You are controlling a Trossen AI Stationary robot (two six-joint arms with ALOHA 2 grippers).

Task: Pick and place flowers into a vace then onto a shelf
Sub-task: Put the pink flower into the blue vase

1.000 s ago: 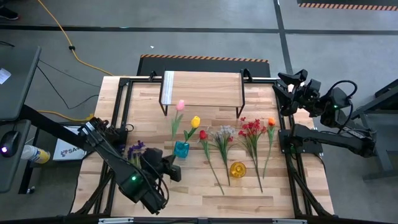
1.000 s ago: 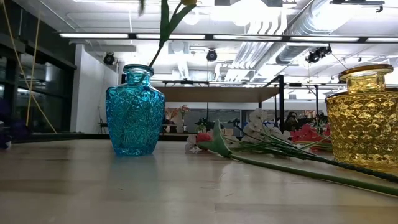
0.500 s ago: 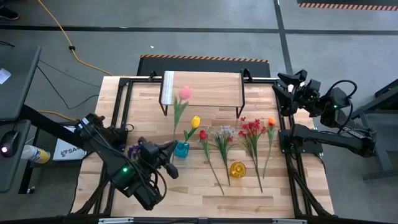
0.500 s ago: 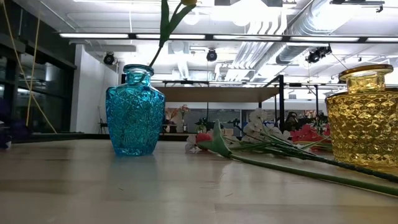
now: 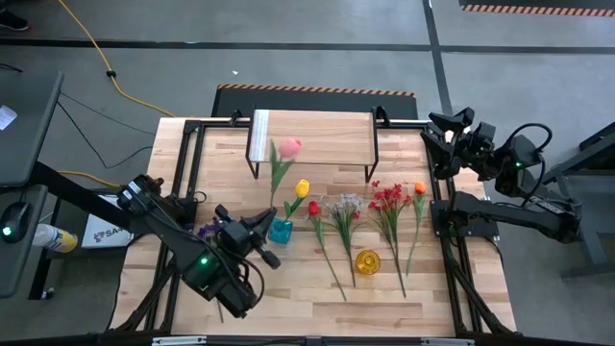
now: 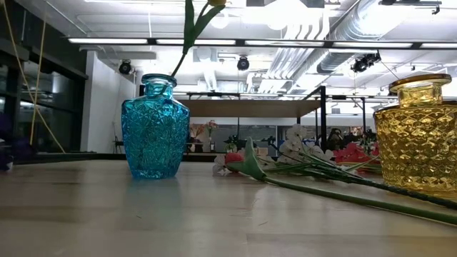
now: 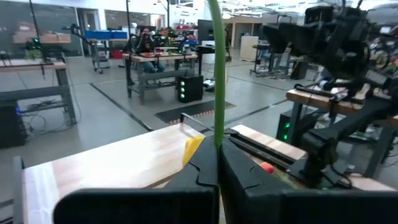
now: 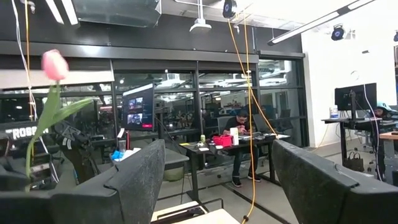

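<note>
My left gripper (image 5: pixel 267 234) is beside the blue glass vase (image 5: pixel 281 231), shut on a pink tulip whose bloom (image 5: pixel 290 147) stands over the shelf's (image 5: pixel 327 144) near edge; the right wrist view also catches that bloom (image 8: pixel 55 65) up in the air. A yellow tulip (image 5: pixel 302 187) stands with its stem in the blue vase (image 6: pixel 155 128). Red, white and orange flowers (image 5: pixel 387 200) lie flat on the table, right of the vase. A purple flower (image 5: pixel 209 231) lies by the left arm. My right gripper (image 5: pixel 444 133) waits open at the table's far right corner. My left gripper pinches the pink tulip's green stem (image 7: pixel 217 134) between its two shut fingers (image 7: pixel 202 171), low on the stem. The stem rises from the fingertips, tilted toward the far edge, with the bloom high and clear of the table. Its lower end is hidden by the gripper.
An amber glass vase (image 5: pixel 367 261) stands near the table's front among the lying stems (image 6: pixel 335 187). The shelf on black legs sits at the far middle. Black frame rails (image 5: pixel 183 163) run along the left and right sides. The plank top near the front edge is bare.
My left gripper, still shut on the stem, has moved toward the far edge and close beside the blue vase. The pink tulip has swung further up, and its bloom now stands over the shelf's near edge.
</note>
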